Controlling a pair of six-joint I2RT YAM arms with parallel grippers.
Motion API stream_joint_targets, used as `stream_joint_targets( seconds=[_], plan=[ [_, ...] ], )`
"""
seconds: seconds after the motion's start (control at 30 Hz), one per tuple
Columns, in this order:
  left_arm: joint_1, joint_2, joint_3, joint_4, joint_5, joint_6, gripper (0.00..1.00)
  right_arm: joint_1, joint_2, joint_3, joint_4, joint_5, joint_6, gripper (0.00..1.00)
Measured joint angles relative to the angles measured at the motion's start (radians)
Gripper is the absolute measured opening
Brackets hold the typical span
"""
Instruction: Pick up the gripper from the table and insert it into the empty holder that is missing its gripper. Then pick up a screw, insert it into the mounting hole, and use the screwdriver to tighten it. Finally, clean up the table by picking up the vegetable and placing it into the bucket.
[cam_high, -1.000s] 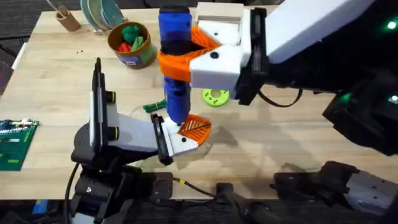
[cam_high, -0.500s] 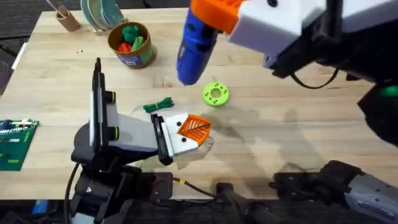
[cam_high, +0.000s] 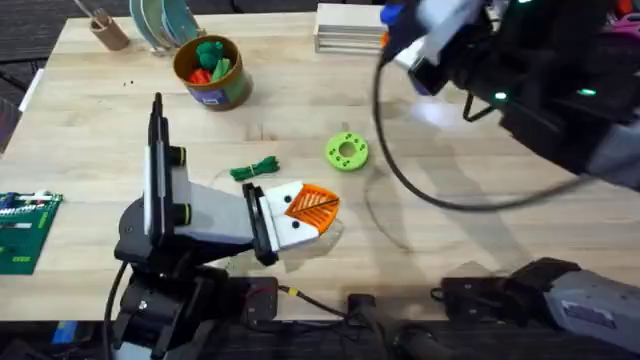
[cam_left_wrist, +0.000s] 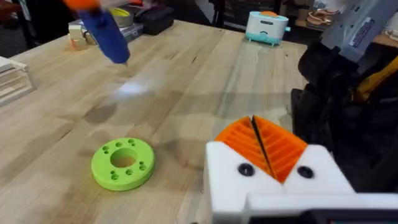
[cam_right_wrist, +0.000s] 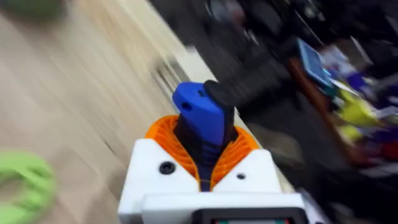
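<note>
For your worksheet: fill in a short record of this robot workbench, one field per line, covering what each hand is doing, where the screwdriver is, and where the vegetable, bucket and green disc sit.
right hand: shut on the blue screwdriver, raised near the table's far right side
left hand: low over the table, orange ribbed pads pressed together, holding nothing
vegetable: lying on the table just beyond the left hand, not in the bucket
bucket: far left part of the table, holding rounded green and red toys
green disc: flat on the table, right of the vegetable

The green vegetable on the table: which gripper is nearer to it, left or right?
Left. The left gripper sits just beside the vegetable. The right gripper, holding the screwdriver, is raised far off near the table's back edge.
</note>
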Motion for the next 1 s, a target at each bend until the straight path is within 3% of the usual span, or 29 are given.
stream_joint_targets(
  seconds=[0.23,0.4,0.57,0.6,0.8,1.0],
  plan=[
    [0.000,0.000,0.000,0.000,0.000,0.000,0.016,-0.015,0.234,0.000,0.001,0.209,-0.240,0.061],
    [0.000,0.000,0.000,0.000,0.000,0.000,0.016,-0.015,0.374,0.000,0.008,0.292,-0.297,0.060],
    [0.000,0.000,0.000,0.000,0.000,0.000,0.016,-0.008,0.430,0.000,0.016,0.342,-0.312,0.060],
    [0.000,0.000,0.000,0.000,0.000,0.000,0.016,-0.006,0.433,0.000,0.015,0.348,-0.301,0.115],
    [0.000,0.000,0.000,0.000,0.000,0.000,0.016,0.018,0.435,0.000,0.016,0.357,-0.220,0.945],
    [0.000,0.000,0.000,0.000,0.000,0.000,0.026,0.047,0.434,0.001,0.017,0.360,-0.142,0.991]
  ],
)
